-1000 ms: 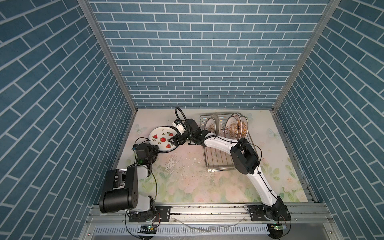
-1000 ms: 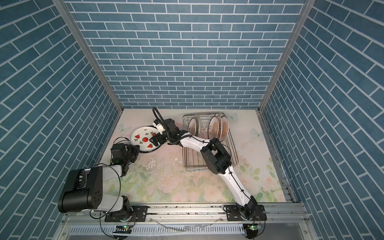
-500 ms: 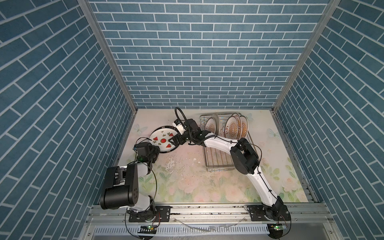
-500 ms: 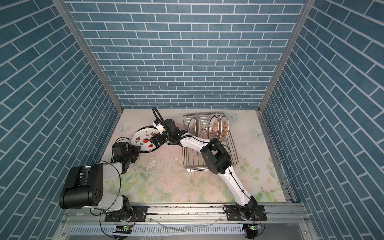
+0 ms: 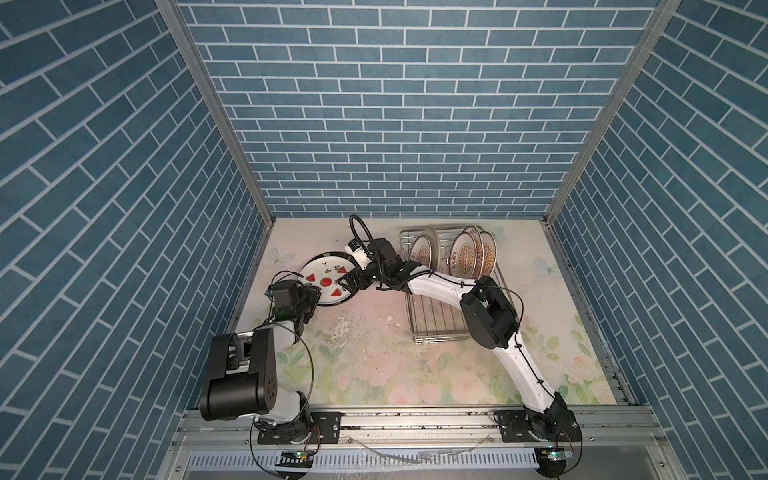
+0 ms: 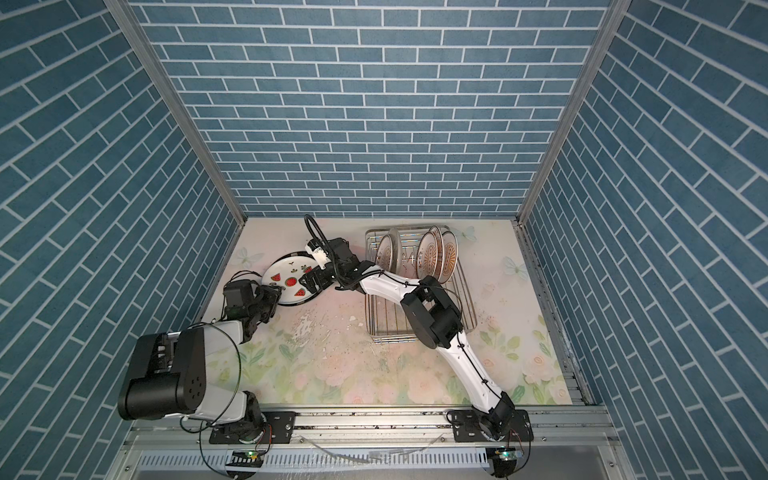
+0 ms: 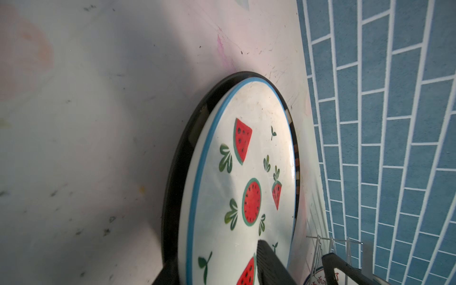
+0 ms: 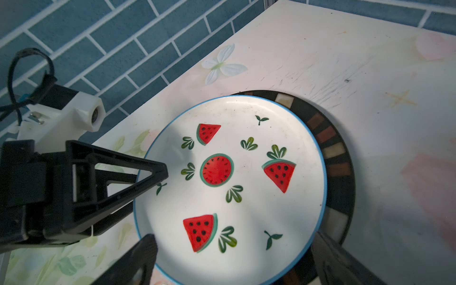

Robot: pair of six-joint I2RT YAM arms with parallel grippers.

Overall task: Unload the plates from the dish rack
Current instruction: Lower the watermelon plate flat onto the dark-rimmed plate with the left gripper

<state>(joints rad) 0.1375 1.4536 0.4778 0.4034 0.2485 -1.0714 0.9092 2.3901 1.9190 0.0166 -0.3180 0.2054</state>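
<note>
A white watermelon plate (image 5: 328,277) (image 6: 291,279) lies on a larger dark-rimmed plate (image 8: 339,172) (image 7: 181,158) on the table, left of the dish rack (image 5: 440,328) (image 6: 388,328). My left gripper (image 5: 313,293) (image 7: 214,256) straddles the watermelon plate's near rim with its jaws apart, one finger (image 8: 148,172) above the plate and one below. My right gripper (image 5: 349,282) (image 8: 233,238) hangs open over the plate's rack side and holds nothing. Three orange-patterned plates (image 5: 422,253) (image 5: 463,259) (image 5: 486,253) stand upright at the far end of the rack.
The blue brick left wall (image 5: 232,266) runs close behind my left gripper. My right arm (image 5: 440,286) reaches across the rack's front half. The floral tabletop (image 5: 374,357) stretches toward the front rail.
My left gripper's jaws have parted around the watermelon plate's rim, and the plate now lies flat on the dark-rimmed one. The right arm has barely moved.
</note>
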